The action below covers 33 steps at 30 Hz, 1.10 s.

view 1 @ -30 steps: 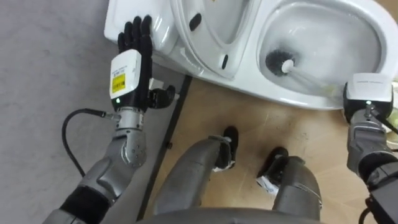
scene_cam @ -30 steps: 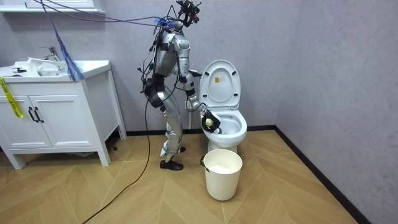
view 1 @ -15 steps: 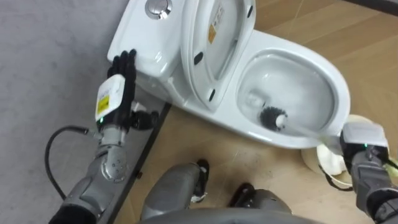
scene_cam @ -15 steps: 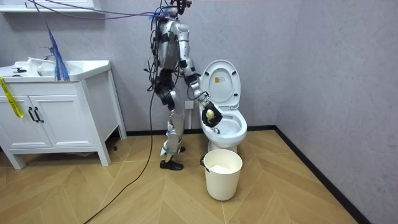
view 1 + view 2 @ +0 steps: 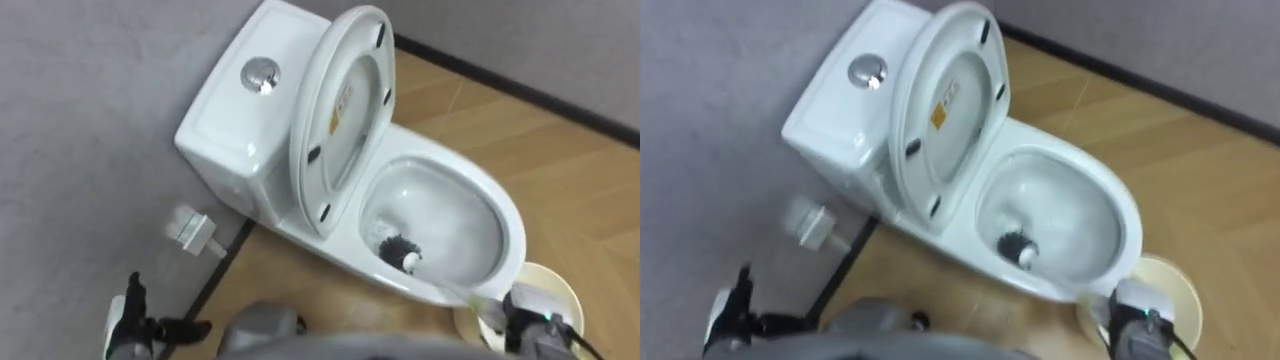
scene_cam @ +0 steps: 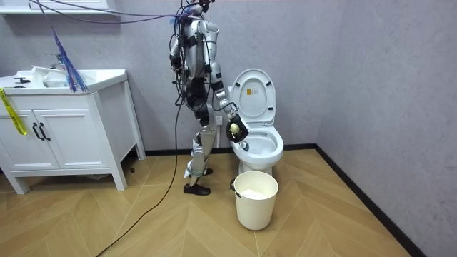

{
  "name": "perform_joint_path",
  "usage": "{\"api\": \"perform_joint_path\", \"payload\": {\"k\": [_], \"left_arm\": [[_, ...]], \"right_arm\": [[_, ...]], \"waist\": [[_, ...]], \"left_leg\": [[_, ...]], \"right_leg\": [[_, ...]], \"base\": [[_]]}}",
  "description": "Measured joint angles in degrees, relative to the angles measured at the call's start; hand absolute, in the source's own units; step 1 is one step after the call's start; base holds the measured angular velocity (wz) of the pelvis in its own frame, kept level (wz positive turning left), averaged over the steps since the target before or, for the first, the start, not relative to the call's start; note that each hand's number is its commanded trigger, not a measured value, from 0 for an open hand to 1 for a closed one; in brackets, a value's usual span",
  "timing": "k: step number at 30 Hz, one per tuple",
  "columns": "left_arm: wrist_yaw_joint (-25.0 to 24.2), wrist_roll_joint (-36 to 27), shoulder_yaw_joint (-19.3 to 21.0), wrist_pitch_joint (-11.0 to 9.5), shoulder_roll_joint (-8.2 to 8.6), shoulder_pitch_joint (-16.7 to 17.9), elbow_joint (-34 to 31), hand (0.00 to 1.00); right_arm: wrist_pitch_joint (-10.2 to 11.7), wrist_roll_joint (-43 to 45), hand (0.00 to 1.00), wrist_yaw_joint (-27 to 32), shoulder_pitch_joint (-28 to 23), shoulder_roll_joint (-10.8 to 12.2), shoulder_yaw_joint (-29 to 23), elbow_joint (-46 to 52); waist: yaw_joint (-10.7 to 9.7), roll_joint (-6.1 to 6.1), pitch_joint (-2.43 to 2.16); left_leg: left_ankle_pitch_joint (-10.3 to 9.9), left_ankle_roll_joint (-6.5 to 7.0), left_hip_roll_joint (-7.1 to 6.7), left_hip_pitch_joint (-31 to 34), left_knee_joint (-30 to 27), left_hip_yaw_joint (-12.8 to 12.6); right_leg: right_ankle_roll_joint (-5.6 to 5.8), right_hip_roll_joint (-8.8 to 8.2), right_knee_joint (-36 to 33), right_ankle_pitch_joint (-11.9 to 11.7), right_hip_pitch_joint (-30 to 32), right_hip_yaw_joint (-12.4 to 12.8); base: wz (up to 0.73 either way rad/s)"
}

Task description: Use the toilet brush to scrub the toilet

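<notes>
The white toilet [image 5: 512, 232] stands with its lid and seat [image 5: 340, 110] raised against the tank [image 5: 230, 120]. A toilet brush with a black head [image 5: 398, 250] and a clear handle reaches into the near side of the bowl. The handle runs down to my right hand [image 5: 535, 328] at the view's lower right, which is shut on it. In the room view that hand [image 6: 235, 130] hangs over the bowl's rim. My left hand [image 5: 135, 318] is low at the left, fingers straight, away from the toilet and holding nothing.
A cream bucket [image 6: 255, 198] stands on the wooden floor just in front of the toilet, below my right hand. A white wall valve [image 5: 195, 232] sits beside the tank. A white sink cabinet [image 6: 64, 128] stands on the room view's left.
I have straightened from a bend, so the eye views have pulled back and the toilet looks smaller. My left hand has dropped away from the tank. The brush head stays in the bowl.
</notes>
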State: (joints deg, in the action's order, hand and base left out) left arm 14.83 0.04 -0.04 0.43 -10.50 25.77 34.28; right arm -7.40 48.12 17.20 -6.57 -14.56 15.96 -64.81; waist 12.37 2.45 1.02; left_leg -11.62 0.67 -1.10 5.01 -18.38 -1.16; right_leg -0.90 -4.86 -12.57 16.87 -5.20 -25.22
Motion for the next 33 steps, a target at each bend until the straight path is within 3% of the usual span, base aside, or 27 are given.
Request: {"api": "perform_joint_path", "payload": {"k": [2, 6, 8, 10, 13, 16, 22, 25, 29, 30, 31, 32, 33], "left_arm": [[-0.16, -0.62, 0.85, 0.01, 0.91, -0.15, 1.88, 0.00], [-0.62, -1.86, 2.40, 0.22, 2.13, -1.78, 6.13, 0.00], [-0.82, -3.09, 2.71, 0.52, 2.41, -3.74, 9.71, 0.00], [-0.96, -2.88, 4.67, 0.95, 2.74, -5.63, 12.85, 0.00], [-1.78, -2.64, 5.87, 0.92, 2.85, -7.32, 15.68, 0.00], [-2.68, -1.46, 6.32, 0.76, 2.79, -9.69, 18.76, 0.00], [-4.21, 4.63, 6.59, -0.39, 2.79, -11.86, 20.25, 0.00], [-4.34, 6.18, 5.36, -0.36, 2.88, -11.89, 20.45, 0.00], [-4.37, 6.34, 3.62, -0.36, 2.85, -12.23, 20.41, 0.00], [-4.39, 6.34, 3.11, -0.38, 2.81, -12.47, 20.39, 0.00], [-4.46, 6.34, 2.92, -0.43, 2.83, -12.65, 20.39, 0.00], [-4.51, 6.31, 2.89, -0.30, 2.84, -12.68, 20.43, 0.00], [-4.55, 6.32, 2.87, -0.17, 2.91, -12.32, 20.57, 0.00]], "right_arm": [[0.31, -0.84, 1.00, -0.62, -0.52, 0.75, -2.64, -0.05], [0.54, -5.16, 1.00, -0.82, -2.60, 2.76, -6.99, -0.87], [0.65, -7.97, 1.00, -0.84, -3.19, 3.39, -9.46, -0.86], [1.78, -11.57, 1.00, -0.83, -4.18, 3.90, -12.86, -0.76], [2.86, -17.36, 1.00, -0.20, -4.51, 4.13, -17.27, 0.31], [5.55, -20.28, 1.00, 1.40, -5.97, 4.17, -18.42, 2.96], [8.62, -21.75, 1.00, 5.36, -6.09, 5.22, -21.86, 4.88], [8.82, -23.00, 1.00, 7.55, -6.44, 5.25, -21.85, 5.51], [9.33, -26.44, 1.00, 10.29, -7.46, 5.56, -22.32, 7.54], [9.39, -27.73, 0.96, 11.14, -7.44, 5.71, -22.36, 7.65], [9.39, -28.47, 0.66, 11.87, -7.44, 5.86, -22.36, 7.65], [9.40, -28.67, 0.04, 12.15, -7.44, 5.91, -22.36, 7.68], [9.47, -28.84, 0.00, 12.77, -7.52, 5.95, -22.37, 7.77]], "waist": [[-1.02, -0.32, -0.26], [-3.35, -0.36, -0.35], [-4.16, -0.43, -0.38], [-5.34, -0.37, -0.44], [-7.58, -0.81, -0.77], [-8.63, -1.67, -1.08], [-11.95, -2.93, -1.06], [-12.95, -3.06, -1.11], [-15.47, -3.31, -1.20], [-15.92, -3.32, -1.20], [-16.33, -3.31, -1.19], [-16.57, -3.30, -1.19], [-16.94, -3.36, -1.15]], "left_leg": [[0.00, 0.00, -0.13, -1.33, 0.88, 0.10], [0.01, -0.02, -0.11, -4.06, 2.54, -0.18], [0.03, -0.05, 0.01, -5.21, 3.67, -0.86], [0.04, -0.06, 0.41, -6.77, 5.01, -3.23], [0.02, -0.05, 0.67, -7.58, 5.12, -4.62], [0.01, -0.06, 1.09, -8.94, 6.35, -5.46], [0.01, -0.06, 1.27, -10.92, 7.96, -9.47], [0.00, -0.05, 1.29, -10.88, 8.30, -10.88], [0.01, -0.03, 1.22, -10.96, 8.79, -11.22], [0.01, -0.03, 1.20, -11.20, 8.90, -11.35], [0.01, -0.03, 1.19, -11.54, 9.01, -11.51], [0.01, -0.02, 1.19, -11.66, 9.02, -11.57], [0.01, -0.02, 1.20, -11.75, 9.02, -11.67]], "right_leg": [[0.01, 0.06, 0.23, 0.01, -1.07, 0.16], [0.00, 0.37, 0.90, 0.00, -2.68, 2.41], [-0.03, 0.62, 0.90, -0.01, -2.68, 5.01], [-0.20, 0.90, 0.90, -0.12, -2.65, 7.95], [-0.18, 1.04, 0.86, -0.68, -2.42, 10.58], [-0.19, 1.50, 0.95, -1.65, -2.38, 13.09], [0.16, 1.86, 1.15, -2.06, -1.82, 17.14], [0.40, 2.15, 1.05, -2.48, -0.87, 18.88], [0.61, 2.18, 0.98, -2.77, -0.57, 19.23], [0.66, 2.32, 0.97, -2.80, -0.60, 19.51], [0.69, 2.37, 0.98, -2.82, -0.69, 19.99], [0.70, 2.38, 0.98, -2.82, -0.71, 20.16], [0.71, 2.41, 1.02, -2.87, -0.67, 20.47]], "base": [[0.01], [-0.16], [-0.28], [-0.49], [-0.45], [-0.51], [-0.30], [-0.27], [-0.09], [-0.14], [-0.17], [-0.18], [-0.12]]}}
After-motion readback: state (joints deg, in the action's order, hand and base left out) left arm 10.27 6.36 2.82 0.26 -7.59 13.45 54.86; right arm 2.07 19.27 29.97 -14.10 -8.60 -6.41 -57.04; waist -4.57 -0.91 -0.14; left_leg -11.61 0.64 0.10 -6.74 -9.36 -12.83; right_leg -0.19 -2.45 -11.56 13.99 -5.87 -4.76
